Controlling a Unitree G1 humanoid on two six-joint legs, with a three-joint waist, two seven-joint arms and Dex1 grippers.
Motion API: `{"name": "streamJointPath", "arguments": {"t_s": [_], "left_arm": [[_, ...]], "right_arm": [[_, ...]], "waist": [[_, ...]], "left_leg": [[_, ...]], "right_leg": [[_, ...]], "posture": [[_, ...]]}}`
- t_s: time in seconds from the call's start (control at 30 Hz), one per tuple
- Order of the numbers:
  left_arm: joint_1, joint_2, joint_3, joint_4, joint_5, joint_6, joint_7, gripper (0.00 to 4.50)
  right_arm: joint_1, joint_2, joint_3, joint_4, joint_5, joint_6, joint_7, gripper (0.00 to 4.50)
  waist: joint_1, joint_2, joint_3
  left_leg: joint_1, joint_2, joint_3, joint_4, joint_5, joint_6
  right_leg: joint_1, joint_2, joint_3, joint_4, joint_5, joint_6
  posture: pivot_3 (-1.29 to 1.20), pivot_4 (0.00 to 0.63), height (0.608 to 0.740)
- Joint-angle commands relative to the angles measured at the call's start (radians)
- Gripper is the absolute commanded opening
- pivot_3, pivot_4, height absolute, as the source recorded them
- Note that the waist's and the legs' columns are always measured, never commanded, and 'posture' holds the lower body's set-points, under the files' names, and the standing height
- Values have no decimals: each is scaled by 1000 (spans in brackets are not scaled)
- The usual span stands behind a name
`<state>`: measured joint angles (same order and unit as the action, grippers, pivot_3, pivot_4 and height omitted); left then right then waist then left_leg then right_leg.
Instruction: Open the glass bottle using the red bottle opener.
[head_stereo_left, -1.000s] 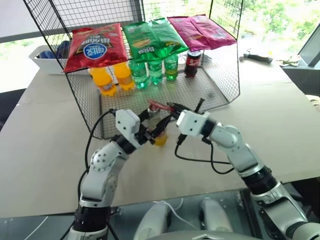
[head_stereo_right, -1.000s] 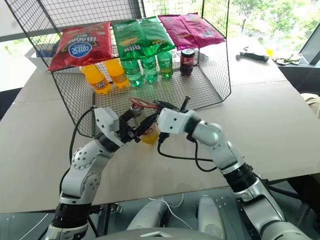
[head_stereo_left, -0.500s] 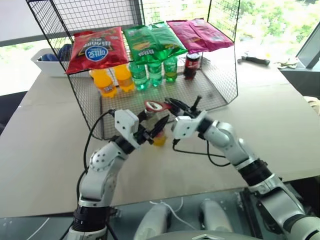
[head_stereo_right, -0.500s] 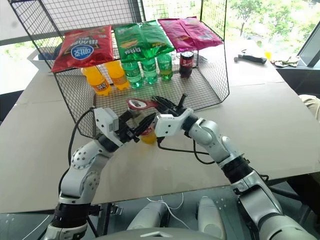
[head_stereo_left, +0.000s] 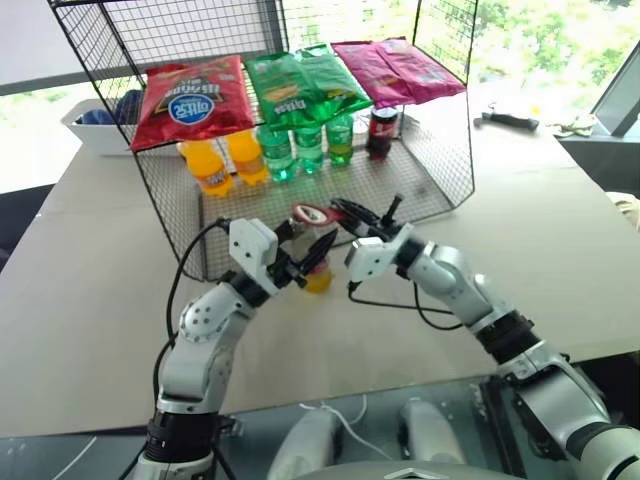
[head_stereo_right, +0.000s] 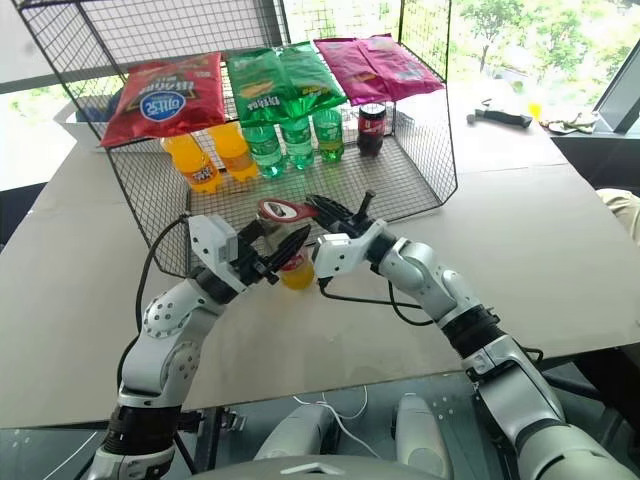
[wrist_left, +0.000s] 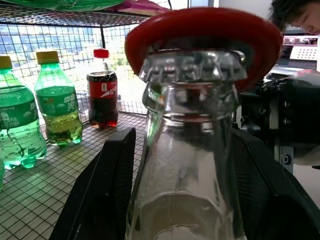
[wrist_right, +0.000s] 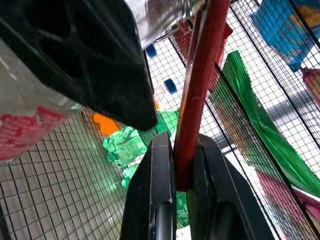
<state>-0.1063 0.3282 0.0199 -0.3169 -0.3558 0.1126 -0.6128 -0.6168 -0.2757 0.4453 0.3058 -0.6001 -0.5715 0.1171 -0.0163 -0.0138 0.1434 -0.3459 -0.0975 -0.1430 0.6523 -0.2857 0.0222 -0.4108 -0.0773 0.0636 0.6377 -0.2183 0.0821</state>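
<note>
The glass bottle (head_stereo_left: 318, 281) stands upright in front of the wire rack, yellow liquid at its bottom, with my left gripper (head_stereo_left: 303, 255) closed around its body. In the left wrist view the black fingers (wrist_left: 100, 195) flank the clear neck (wrist_left: 187, 165), which still wears its crimped metal cap (wrist_left: 192, 65). The red bottle opener (head_stereo_left: 312, 213) lies with its oval head (wrist_left: 200, 30) over that cap. My right gripper (head_stereo_left: 345, 212) reaches in from the right and is shut on the opener's slim handle (wrist_right: 200, 90), pinched between its two fingers (wrist_right: 160, 185).
Behind the bottle stands a wire rack (head_stereo_left: 440, 150) with chip bags (head_stereo_left: 190, 95) on top and orange soda bottles (head_stereo_left: 205, 165), green bottles (head_stereo_left: 290, 150) and a cola bottle (head_stereo_left: 383, 128) below. A white bin (head_stereo_left: 85, 118) sits back left, a black tool (head_stereo_left: 510, 118) back right.
My right wrist has rolled and its forearm has dropped lower, tipping the opener's head flatter over the cap. The left gripper and the bottle have stayed put.
</note>
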Motion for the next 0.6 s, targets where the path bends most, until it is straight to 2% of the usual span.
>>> {"name": "streamJointPath", "arguments": {"t_s": [0.03,0.4,0.6], "left_arm": [[-1,0,-15,3,7,4,3,2154],[6,5,-11,5,10,4,2,2154],[1,2,-14,15,12,4,0,2154]], "right_arm": [[21,-20,70,42,-77,-19,18,0],[-2,20,101,76,-35,-80,64,0],[-35,5,84,58,-35,-91,73,0]], "waist": [[1,0,0],[0,0,0],[0,0,0]], "left_leg": [[0,0,0,0,0,0],[0,0,0,-1,0,0],[0,1,0,-1,0,0]], "right_leg": [[0,0,0,0,0,0],[0,0,0,-1,0,0],[0,1,0,-1,0,0]], "posture": [[0,150,740],[0,150,740],[0,150,740]]}}
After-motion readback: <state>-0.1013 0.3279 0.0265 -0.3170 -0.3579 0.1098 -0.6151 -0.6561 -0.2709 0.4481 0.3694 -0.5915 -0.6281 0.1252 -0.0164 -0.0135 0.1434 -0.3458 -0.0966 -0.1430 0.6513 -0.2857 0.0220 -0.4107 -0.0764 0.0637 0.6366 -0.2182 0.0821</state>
